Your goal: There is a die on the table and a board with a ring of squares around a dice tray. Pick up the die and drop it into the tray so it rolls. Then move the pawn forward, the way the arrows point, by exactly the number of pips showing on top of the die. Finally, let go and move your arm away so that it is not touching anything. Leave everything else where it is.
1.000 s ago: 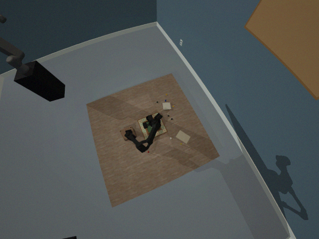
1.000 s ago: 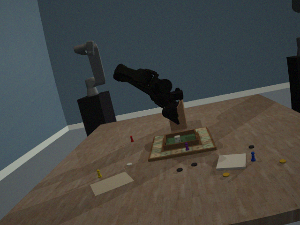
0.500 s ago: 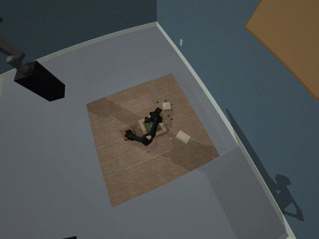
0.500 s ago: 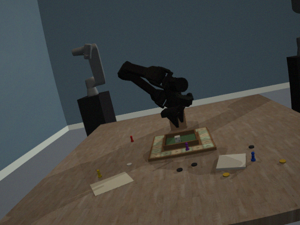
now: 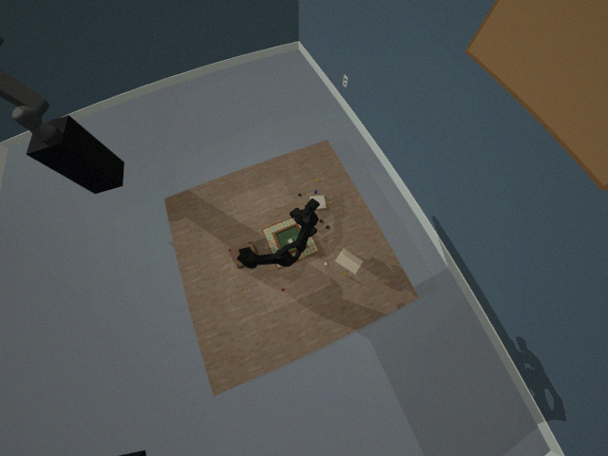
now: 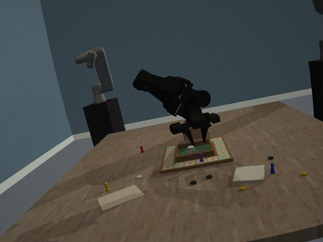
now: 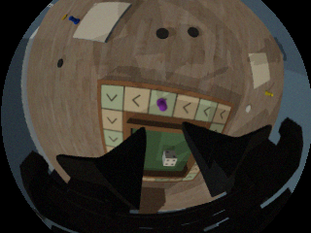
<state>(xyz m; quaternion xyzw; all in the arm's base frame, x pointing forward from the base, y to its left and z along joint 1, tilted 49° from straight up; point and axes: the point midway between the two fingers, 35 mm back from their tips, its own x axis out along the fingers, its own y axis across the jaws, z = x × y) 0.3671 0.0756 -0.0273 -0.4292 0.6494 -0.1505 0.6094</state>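
1. While the black two-fingered gripper leans over the tray, its fingers stand part-way apart with nothing between them
2. Toward six o'clock from the tips in the wrist view, the white die with dark pips lies inside the green-floored, wood-walled tray; I cannot read its top count surely
3. At twelve o'clock, the small purple pawn stands on a green square of the wood-edged board; arrows there point to nine
4. Moving the pawn looks next; a low approach could catch the tray wall or shift the die, and an off-centre grip could topple the pawn. Mistaking a side face for the top would spoil the count
5. Farther out, the brown wood-grained table carries loose pieces; beyond are dim blue walls and, at ten o'clock in the exterior view, a grey robot arm
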